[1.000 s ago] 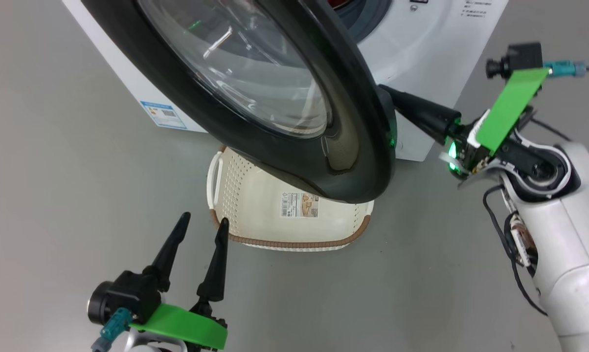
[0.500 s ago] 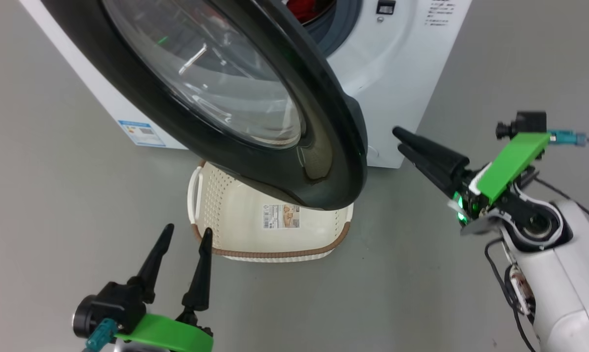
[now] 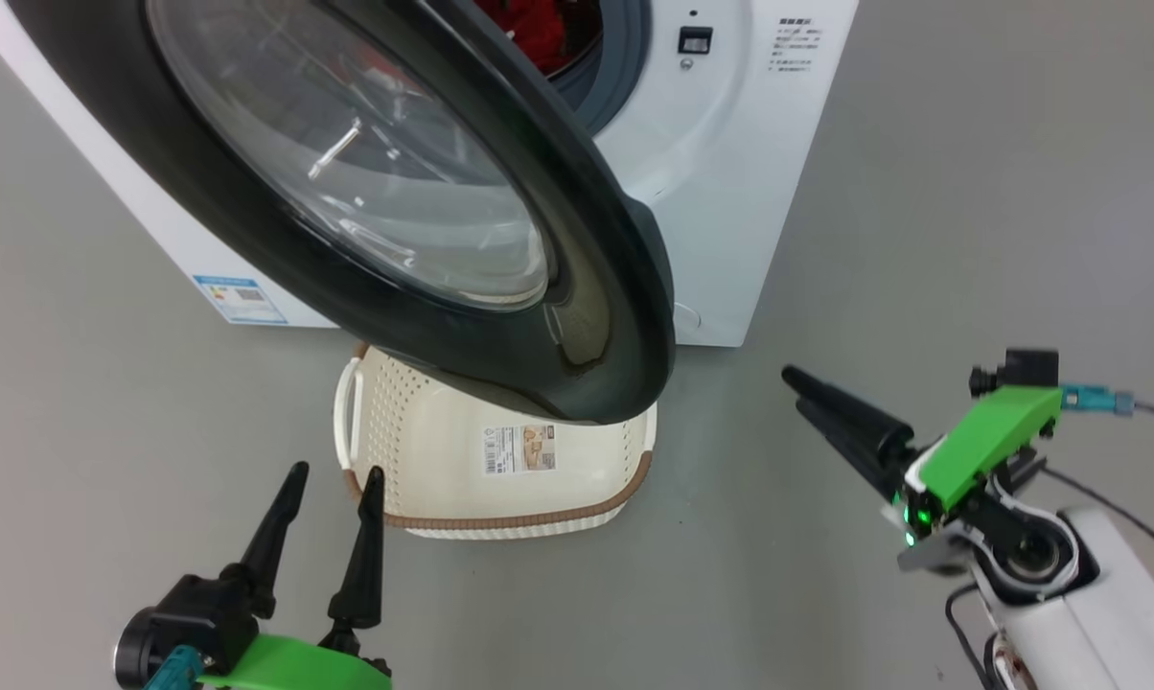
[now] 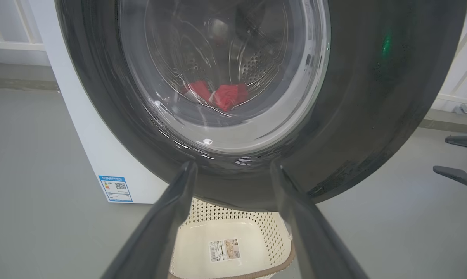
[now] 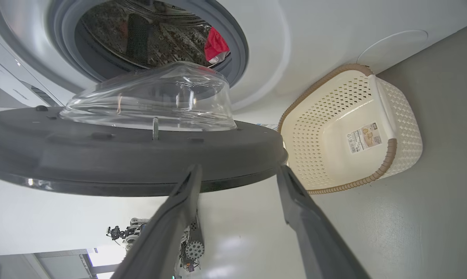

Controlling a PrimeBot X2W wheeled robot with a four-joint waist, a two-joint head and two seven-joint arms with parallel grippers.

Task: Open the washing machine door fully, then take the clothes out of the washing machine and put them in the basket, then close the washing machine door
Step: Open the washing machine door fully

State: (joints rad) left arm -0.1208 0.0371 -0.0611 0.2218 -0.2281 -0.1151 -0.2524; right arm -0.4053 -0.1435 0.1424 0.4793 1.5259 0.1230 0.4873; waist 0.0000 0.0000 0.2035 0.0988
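The washing machine door stands partly open, its black rim and glass bowl hanging over the basket. Red clothes lie inside the drum of the white washing machine. My right gripper is open and hovers to the right of the door's edge, apart from it. Seen from the right wrist, the right gripper points at the door's edge, with the clothes beyond. My left gripper is open and empty by the basket's near left corner, facing the door.
The basket sits on the grey floor right under the door, against the machine's front. A blue label marks the machine's lower left corner. Open floor lies to the right of the machine and in front of the basket.
My right gripper has opened, let go of the door's edge and drawn back down and to the right. The head camera has shifted, and the left gripper keeps its pose.
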